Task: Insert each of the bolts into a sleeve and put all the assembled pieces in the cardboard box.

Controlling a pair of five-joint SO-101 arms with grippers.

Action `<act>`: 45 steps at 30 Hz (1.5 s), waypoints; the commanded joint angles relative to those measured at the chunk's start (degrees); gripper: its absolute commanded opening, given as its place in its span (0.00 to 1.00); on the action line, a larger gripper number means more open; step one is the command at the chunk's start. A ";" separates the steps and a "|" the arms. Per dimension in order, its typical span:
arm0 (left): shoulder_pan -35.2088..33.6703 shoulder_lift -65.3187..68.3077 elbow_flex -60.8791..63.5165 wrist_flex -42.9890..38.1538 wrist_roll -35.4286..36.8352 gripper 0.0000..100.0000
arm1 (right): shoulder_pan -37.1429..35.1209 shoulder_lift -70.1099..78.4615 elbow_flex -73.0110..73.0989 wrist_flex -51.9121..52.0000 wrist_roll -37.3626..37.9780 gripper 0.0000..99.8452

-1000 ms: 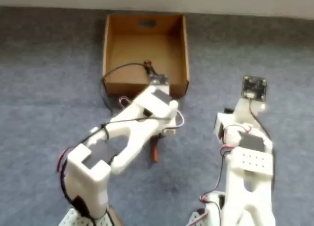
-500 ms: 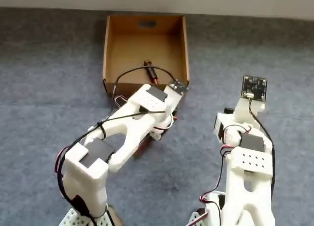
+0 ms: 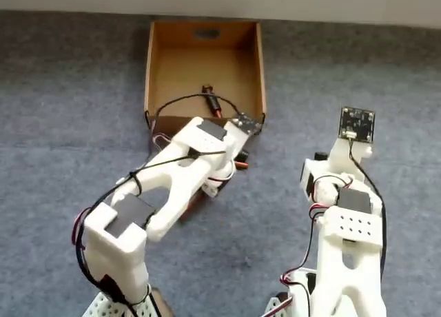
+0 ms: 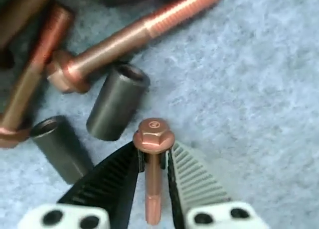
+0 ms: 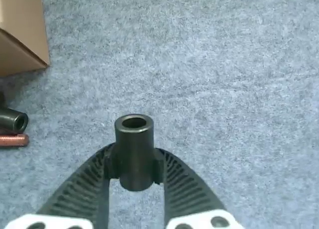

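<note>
Copper bolt (image 4: 153, 139) sits pinched in my left tool (image 4: 154, 153), its hex head past the fingertips and its shank running back between them. Just beyond it on the grey desk (image 4: 259, 89) lie two dark sleeves (image 4: 117, 109) and more bolts (image 4: 124, 42), near the front of the cardboard box (image 3: 155, 69). My right tool (image 5: 134, 159) grips another sleeve (image 5: 133, 139), open end poking out past the fingertips. One assembled piece (image 3: 211, 101) lies inside the box.

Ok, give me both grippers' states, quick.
Left gripper: shut on a bolt.
Right gripper: shut on a sleeve.
</note>
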 commanded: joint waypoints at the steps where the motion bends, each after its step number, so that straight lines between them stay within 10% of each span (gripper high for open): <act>1: -2.59 -12.44 3.91 0.79 -0.44 0.01 | 0.31 -1.54 -0.48 -0.66 -2.90 0.01; 16: -16.22 -54.99 19.38 -7.21 0.35 0.01 | -13.32 -23.25 5.85 3.74 -3.08 0.01; 24: -15.96 -67.56 19.65 -15.82 14.59 0.01 | -22.46 -43.38 19.21 -4.09 -2.90 0.01; 45: 7.78 -73.54 19.74 -33.05 15.74 0.01 | -29.85 -44.26 33.54 -34.07 -2.81 0.01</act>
